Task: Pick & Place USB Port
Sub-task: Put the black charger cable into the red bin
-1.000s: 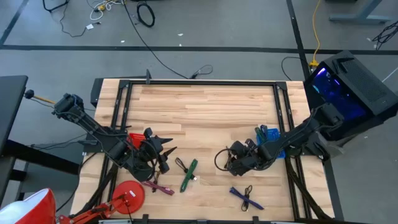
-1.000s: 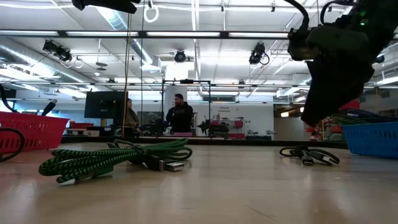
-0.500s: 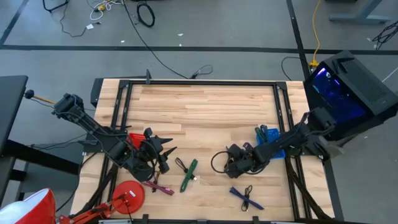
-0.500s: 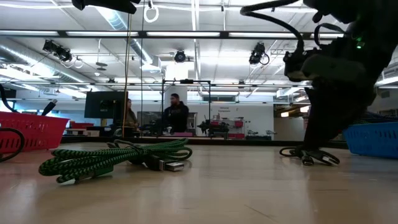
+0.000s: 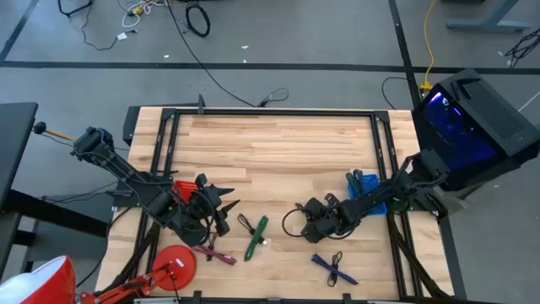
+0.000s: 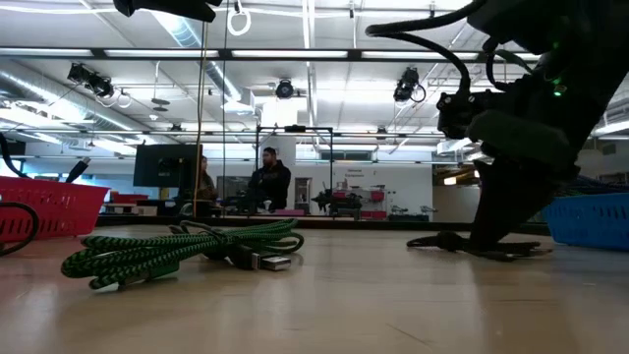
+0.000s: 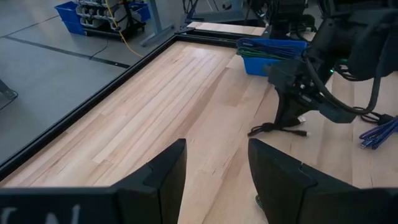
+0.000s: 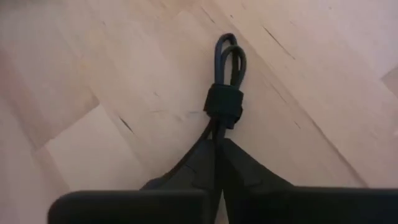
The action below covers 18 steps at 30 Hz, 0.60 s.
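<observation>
While the left gripper (image 5: 221,205) was held well above the near-left part of the wooden bench (image 5: 278,148) with its fingers (image 7: 158,177) parted and nothing between them, the right gripper (image 5: 310,226) was down at the bench surface near the middle of the front half, pinched closed on the black USB cable (image 8: 224,84). From the right wrist view, the two fingertips met on the cable's strands just behind a black band that bundled it, and a small loop of the cable stuck out beyond that band, lying on the wood. In the high view a dark curl of the robot's own wire hung above the bench just left of the gripper. A green braided cable (image 5: 256,237) lay between the two grippers, and from table height it was a loose coil (image 6: 177,248) with a plug at its end. A purple cable (image 5: 218,253) lay near the left arm, a blue cable (image 5: 332,268) lay near the front edge, a blue bin (image 5: 364,191) stood toward the right side, and a red bin (image 6: 51,206) stood at the left.
</observation>
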Available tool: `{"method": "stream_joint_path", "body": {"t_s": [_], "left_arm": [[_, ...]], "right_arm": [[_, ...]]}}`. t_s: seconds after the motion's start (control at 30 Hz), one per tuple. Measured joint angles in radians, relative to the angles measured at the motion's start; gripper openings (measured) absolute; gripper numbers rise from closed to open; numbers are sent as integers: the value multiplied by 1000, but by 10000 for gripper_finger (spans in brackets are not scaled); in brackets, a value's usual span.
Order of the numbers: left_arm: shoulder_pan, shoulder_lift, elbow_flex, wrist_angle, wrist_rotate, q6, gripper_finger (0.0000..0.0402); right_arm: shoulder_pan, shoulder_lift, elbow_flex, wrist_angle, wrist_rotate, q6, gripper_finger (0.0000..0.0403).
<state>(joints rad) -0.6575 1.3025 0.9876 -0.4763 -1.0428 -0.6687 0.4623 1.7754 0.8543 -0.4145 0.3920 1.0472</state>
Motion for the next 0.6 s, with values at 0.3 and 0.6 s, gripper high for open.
{"method": "stream_joint_path", "body": {"t_s": [0.3, 0.6], "left_arm": [[19, 0, 0, 32, -51, 4, 177], [167, 8, 0, 284, 46, 344, 177]], "right_arm": [[-99, -225, -7, -86, 79, -274, 2], [-225, -503, -7, 401, 22, -862, 1]]}}
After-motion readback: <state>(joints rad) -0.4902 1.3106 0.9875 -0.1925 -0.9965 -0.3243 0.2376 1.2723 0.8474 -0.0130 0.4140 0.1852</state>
